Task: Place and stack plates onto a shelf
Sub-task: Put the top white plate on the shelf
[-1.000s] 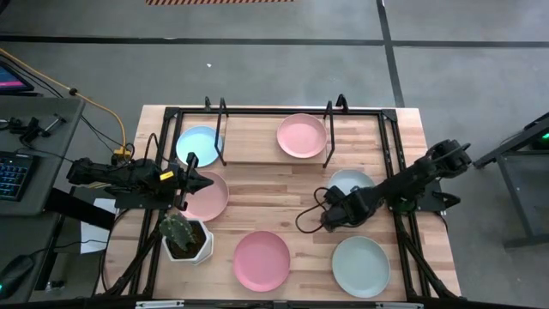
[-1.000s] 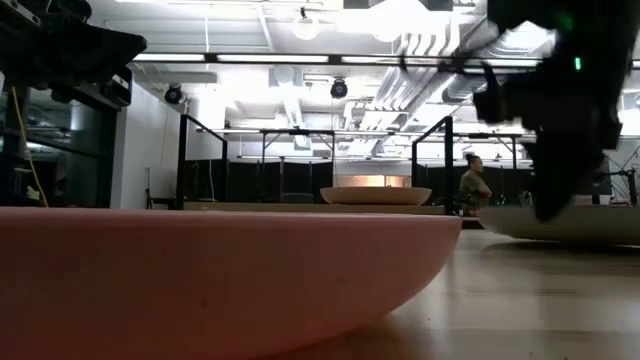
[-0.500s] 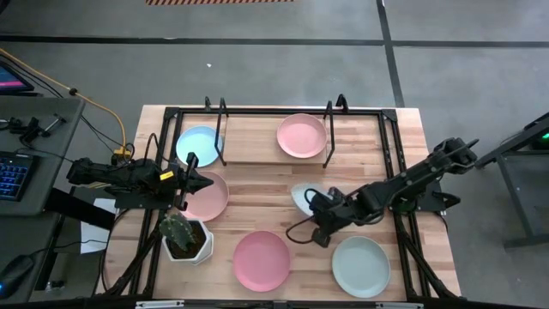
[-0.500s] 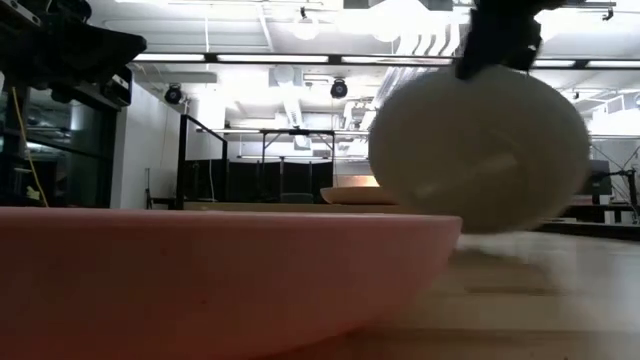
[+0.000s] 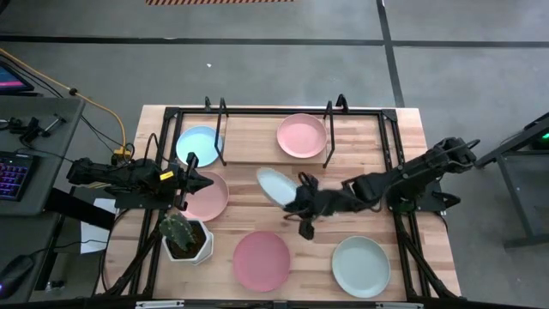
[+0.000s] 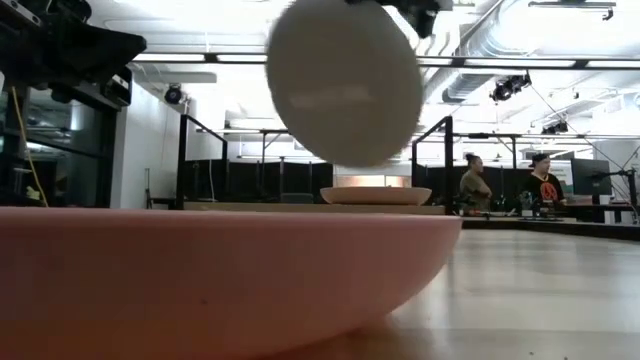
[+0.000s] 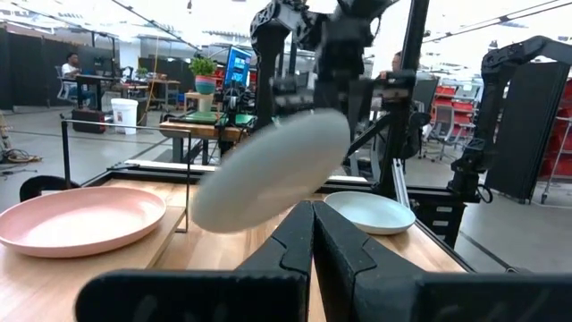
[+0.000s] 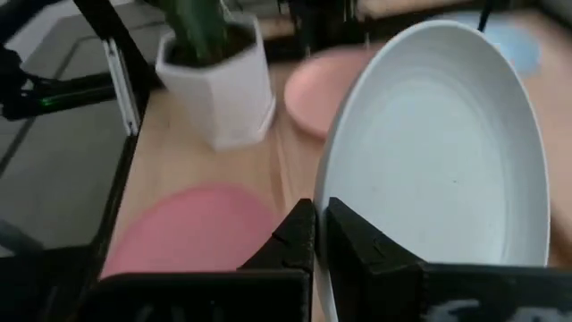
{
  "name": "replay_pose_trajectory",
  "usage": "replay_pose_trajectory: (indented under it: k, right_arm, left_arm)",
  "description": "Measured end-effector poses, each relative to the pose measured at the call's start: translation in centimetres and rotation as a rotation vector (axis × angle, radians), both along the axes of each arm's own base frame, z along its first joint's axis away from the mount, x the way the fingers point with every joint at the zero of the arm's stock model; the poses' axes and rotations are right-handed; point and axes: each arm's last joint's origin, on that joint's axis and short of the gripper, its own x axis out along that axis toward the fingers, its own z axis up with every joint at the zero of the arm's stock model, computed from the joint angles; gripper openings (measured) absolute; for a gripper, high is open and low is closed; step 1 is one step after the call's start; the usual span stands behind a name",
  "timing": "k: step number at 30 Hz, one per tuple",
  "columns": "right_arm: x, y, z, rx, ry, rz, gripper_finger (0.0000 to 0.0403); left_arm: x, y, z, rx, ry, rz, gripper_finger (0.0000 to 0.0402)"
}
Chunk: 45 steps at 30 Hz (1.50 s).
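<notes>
High view: your right claw [image 5: 296, 199], clamped on round pale mint matte plate [image 5: 274, 186], level it; carry toward 12 o'clock light-wood shelf [image 5: 257, 137].

Four cameras cover one scene. The high view looks straight down on the whole worktop [image 5: 257, 202], with both arms reaching in from the sides. The low view sits at worktop level, so near a pink plate [image 6: 220, 270] that it fills the lower frame, and faces level across into the room beyond. The left wrist view looks forward past its own end effector [image 7: 313, 234], across the worktop towards the other arm. The right wrist view looks past its end effector [image 8: 319, 234], very near the pale plate [image 8: 438, 152] it grips. That raised plate appears in all four views; the cactus pot [image 8: 219, 76] appears in the high and right wrist views.
</notes>
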Motion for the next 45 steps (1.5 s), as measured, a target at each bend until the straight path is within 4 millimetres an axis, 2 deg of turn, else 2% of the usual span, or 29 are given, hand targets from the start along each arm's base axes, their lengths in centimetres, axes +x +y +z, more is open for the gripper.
replay_pose_trajectory:
  k: [4, 10, 18, 36, 45]
  right_arm:
    - [1.3, -2.6, 0.3, -0.138, -0.055, 0.025, 0.0000]
    - [3.5, -6.5, -0.4, -0.289, -0.098, 0.079, 0.0000]
    - [5.5, -9.9, -3.9, -0.440, 0.003, 0.105, 0.0000]
    - [8.7, -12.3, -8.9, -0.587, 0.008, 0.119, 0.0000]
    - [9.1, -13.6, -9.5, -0.632, -0.009, 0.108, 0.0000]
  left_arm:
    - [0.0, 0.0, 0.0, 0.000, 0.000, 0.000, 0.0000]
    - [0.0, 0.0, 0.0, 0.000, 0.000, 0.000, 0.0000]
    - [0.0, 0.0, 0.1, -0.001, -0.005, 0.000, 0.0000]
    - [0.0, 0.0, 0.1, -0.001, -0.012, 0.001, 0.0000]
    - [0.0, 0.0, 0.2, -0.002, -0.017, 0.001, 0.0000]
